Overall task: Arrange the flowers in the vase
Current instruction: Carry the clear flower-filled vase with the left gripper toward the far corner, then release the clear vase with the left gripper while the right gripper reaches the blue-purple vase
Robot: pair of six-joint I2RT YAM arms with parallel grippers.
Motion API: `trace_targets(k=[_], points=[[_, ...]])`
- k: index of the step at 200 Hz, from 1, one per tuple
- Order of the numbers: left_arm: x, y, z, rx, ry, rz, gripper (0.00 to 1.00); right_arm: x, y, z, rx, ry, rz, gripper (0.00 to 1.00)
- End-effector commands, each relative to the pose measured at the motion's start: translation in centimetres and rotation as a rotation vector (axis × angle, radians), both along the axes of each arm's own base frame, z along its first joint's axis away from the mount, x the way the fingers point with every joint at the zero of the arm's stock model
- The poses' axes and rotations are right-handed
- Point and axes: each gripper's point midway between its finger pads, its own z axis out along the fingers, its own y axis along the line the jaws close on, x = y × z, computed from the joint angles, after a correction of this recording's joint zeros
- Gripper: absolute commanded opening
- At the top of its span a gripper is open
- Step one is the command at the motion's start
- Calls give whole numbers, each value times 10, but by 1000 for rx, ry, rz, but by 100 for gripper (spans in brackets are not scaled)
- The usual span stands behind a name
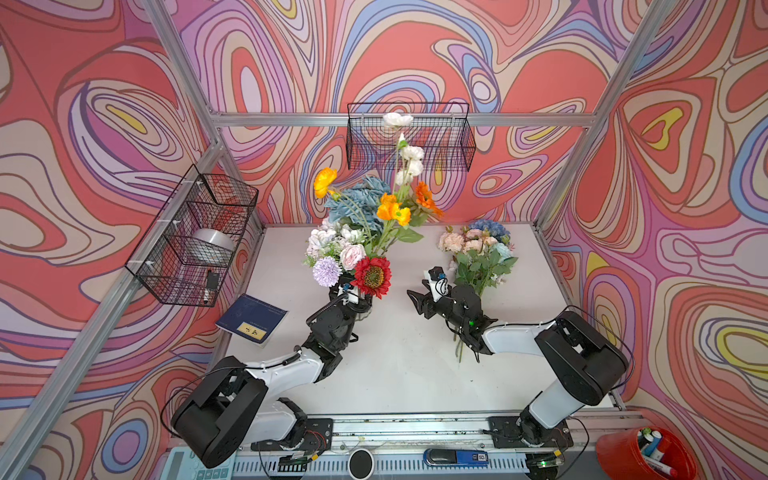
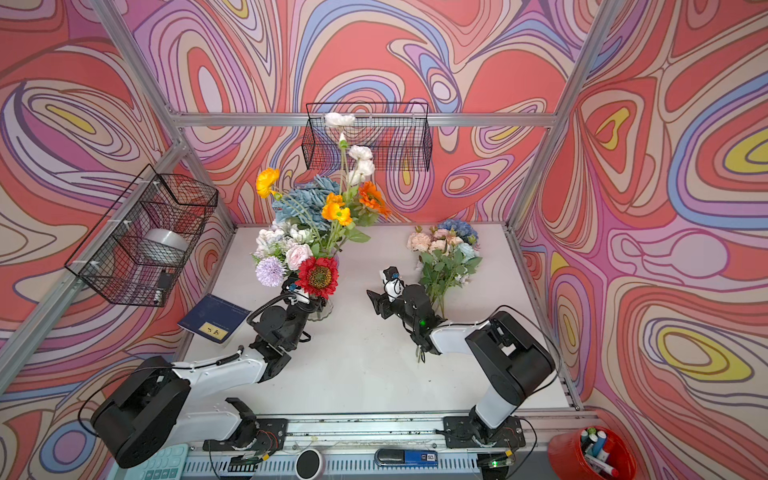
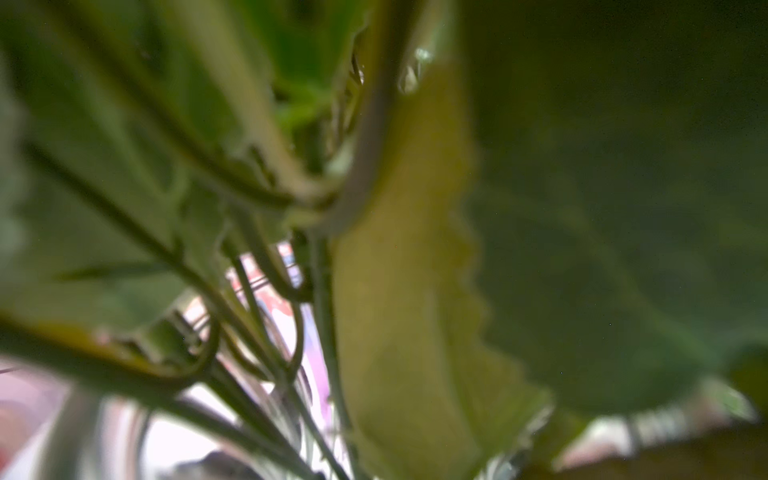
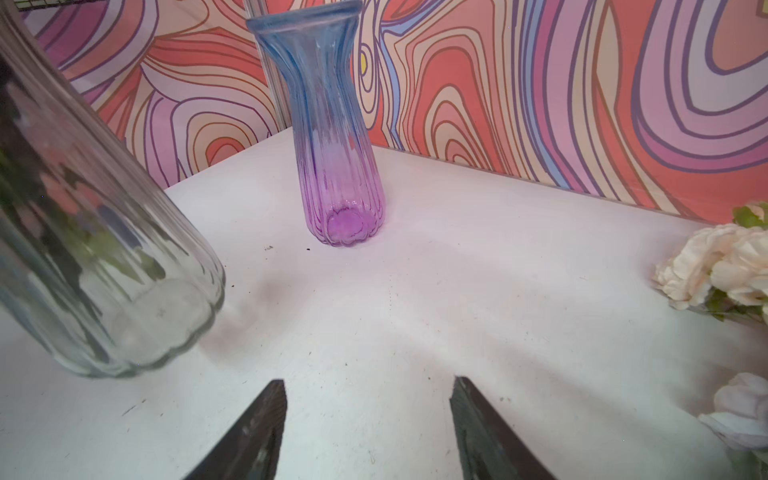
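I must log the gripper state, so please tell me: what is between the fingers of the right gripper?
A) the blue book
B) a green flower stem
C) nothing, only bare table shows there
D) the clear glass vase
C: in the right wrist view the right gripper has its jaws apart, and only the white table shows between them.
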Motion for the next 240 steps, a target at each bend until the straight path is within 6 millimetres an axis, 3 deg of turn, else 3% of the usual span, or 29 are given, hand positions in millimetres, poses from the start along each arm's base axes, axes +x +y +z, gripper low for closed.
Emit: trace_targets(k=[1,29,49,54,87,118,156,188,240], points=[[-10,41,83,-131,-260,139,0,0,-5,6,8,-16,-24,65],[7,77,88,-142,-269,264,0,0,-4,3,4,-7,-22,66],[22,95,85,-138,-260,319,0,0,-3,1,-1,2,-20,66],[27,99,97,-152,-286,333,0,1,-3,1,-1,4,-22,66],[57,125,100,-176,-294,383,0,0,-4,-3,-10,15,-24,66],[94,133,97,-185,-292,384,0,0,-5,-4,-12,32,-33,66],[135,137,73,-208,-251,395,0,2,-4,0,-9,40,-36,66],[154,154,46,-285,-212,407,0,8,3,6,-44,37,-14,66],[173,149,22,-257,-171,393,0,20,30,26,-6,-3,76,67]])
